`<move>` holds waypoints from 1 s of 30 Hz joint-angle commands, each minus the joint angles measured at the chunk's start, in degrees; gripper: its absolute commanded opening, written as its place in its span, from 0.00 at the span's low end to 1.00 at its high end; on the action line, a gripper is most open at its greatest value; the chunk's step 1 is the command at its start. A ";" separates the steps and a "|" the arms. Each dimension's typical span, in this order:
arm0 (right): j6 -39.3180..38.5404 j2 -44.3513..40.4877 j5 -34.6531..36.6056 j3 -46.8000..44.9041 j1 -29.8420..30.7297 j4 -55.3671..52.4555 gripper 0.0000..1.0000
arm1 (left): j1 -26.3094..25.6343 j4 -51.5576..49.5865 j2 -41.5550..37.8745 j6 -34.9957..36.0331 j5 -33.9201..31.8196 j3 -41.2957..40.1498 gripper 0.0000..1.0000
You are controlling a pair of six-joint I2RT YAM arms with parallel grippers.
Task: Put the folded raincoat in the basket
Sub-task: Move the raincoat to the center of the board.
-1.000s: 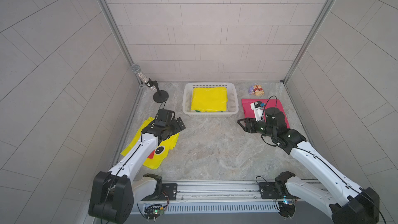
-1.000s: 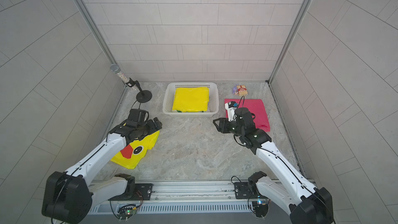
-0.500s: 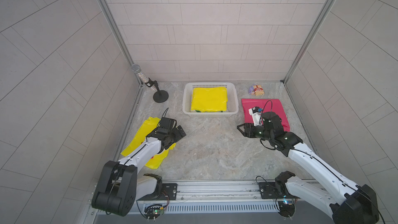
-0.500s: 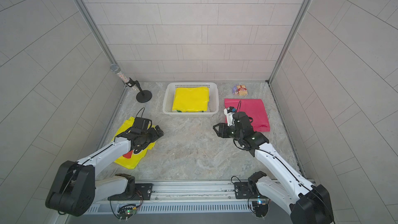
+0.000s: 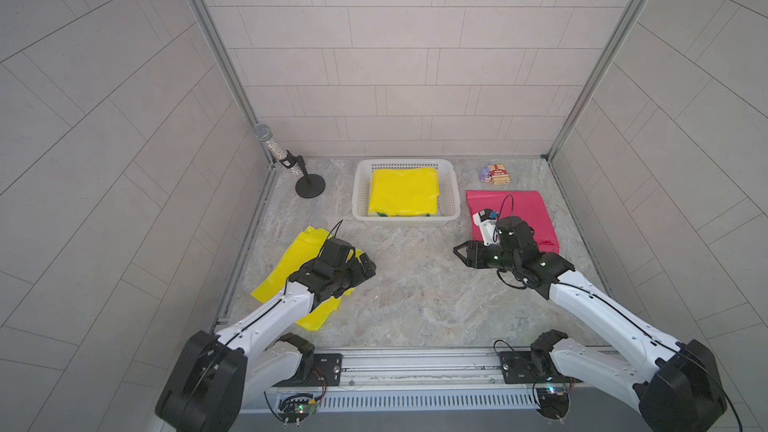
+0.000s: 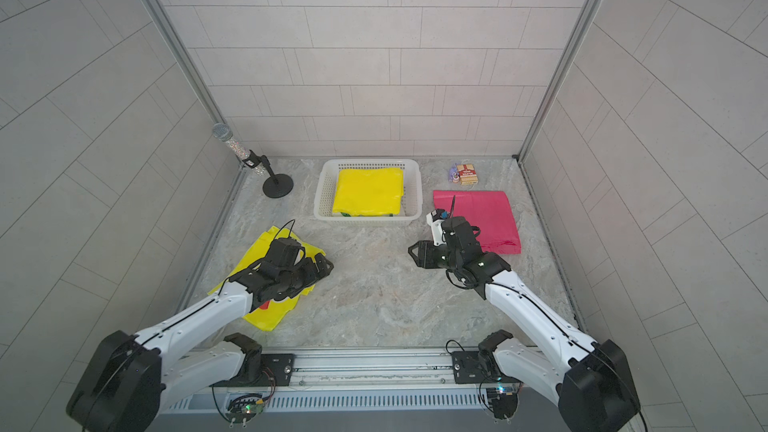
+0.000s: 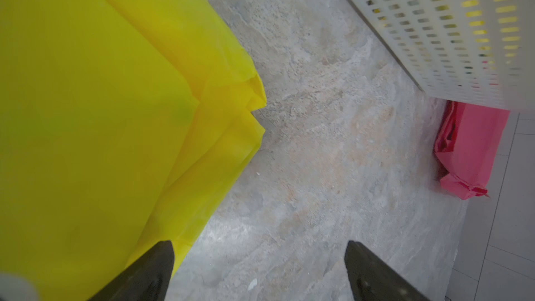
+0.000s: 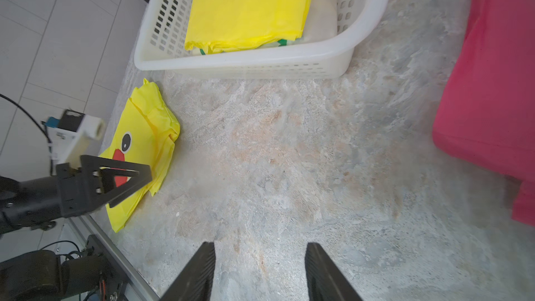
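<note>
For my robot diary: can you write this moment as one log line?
yellow raincoat: in basket | left gripper: open, empty | right gripper: open, empty

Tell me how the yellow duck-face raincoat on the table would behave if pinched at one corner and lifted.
The duck-face raincoat looks like thin, creased film in loose layers, so it would probably droop and unfold. Its layered edges sit unevenly, so a corner pinch may catch only one layer. It likely weighs little and could slide on the table.

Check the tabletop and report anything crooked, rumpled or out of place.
The yellow duck-print raincoat by the left gripper lies askew, its edges bunched rather than squared. The folded yellow raincoat sits flat in the basket, and the pink one lies neat. Nothing is spilled or visibly damaged.
</note>
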 commanded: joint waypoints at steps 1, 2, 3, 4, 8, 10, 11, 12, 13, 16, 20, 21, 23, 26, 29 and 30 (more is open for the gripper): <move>0.66 2.63 4.40 3.39 4.35 1.82 0.55 | -0.14 -9.52 -7.60 3.36 -3.56 6.86 1.00; 1.16 4.06 6.22 4.40 6.09 1.97 0.55 | -0.10 -12.26 -9.52 5.05 -5.83 9.74 1.00; 2.03 5.81 7.58 5.28 7.69 2.62 0.56 | 0.03 -15.49 -10.84 6.81 -8.35 12.29 1.00; 2.77 7.47 7.89 5.92 9.17 3.62 0.57 | 0.46 -17.88 -11.24 8.29 -10.57 14.23 1.00; 5.18 15.68 9.74 9.66 14.60 7.85 0.59 | 7.95 -24.22 -5.97 13.14 -8.02 20.14 1.00; 6.67 19.99 8.52 10.97 16.22 11.59 0.60 | 12.83 -23.52 -3.12 13.30 -2.88 20.09 1.00; 7.46 22.29 7.29 11.65 16.85 13.97 0.60 | 14.82 -22.83 -2.35 13.22 -1.38 19.61 1.00; 8.14 24.81 6.24 12.37 17.47 16.25 0.61 | 16.43 -22.16 -2.49 12.92 -0.90 18.94 1.00; 8.68 26.86 5.52 13.07 17.93 17.99 0.62 | 17.70 -21.33 -2.96 12.48 -0.90 18.16 1.00; 9.58 33.66 4.68 16.46 19.65 21.96 0.65 | 21.01 -18.27 -5.53 10.62 -1.63 15.22 1.00; 10.18 44.02 1.50 23.53 21.52 25.04 0.66 | 24.75 -16.71 -6.62 9.36 -0.73 12.53 1.00; 10.36 46.76 0.72 25.59 21.95 25.29 0.66 | 25.84 -16.22 -6.77 9.35 0.12 12.03 1.00; 10.79 51.48 -0.74 29.39 22.53 25.88 0.68 | 27.48 -15.67 -6.99 9.35 1.43 11.32 1.00; 11.59 57.49 -2.25 33.82 23.08 27.33 0.71 | 29.19 -14.99 -7.78 9.39 2.66 10.40 1.00; 12.18 62.10 -4.00 37.73 23.43 28.46 0.74 | 29.64 -14.52 -8.70 7.63 3.23 9.58 1.00; 12.22 63.30 -4.57 38.84 23.57 28.47 0.74 | 29.64 -14.34 -8.98 7.44 3.36 9.21 1.00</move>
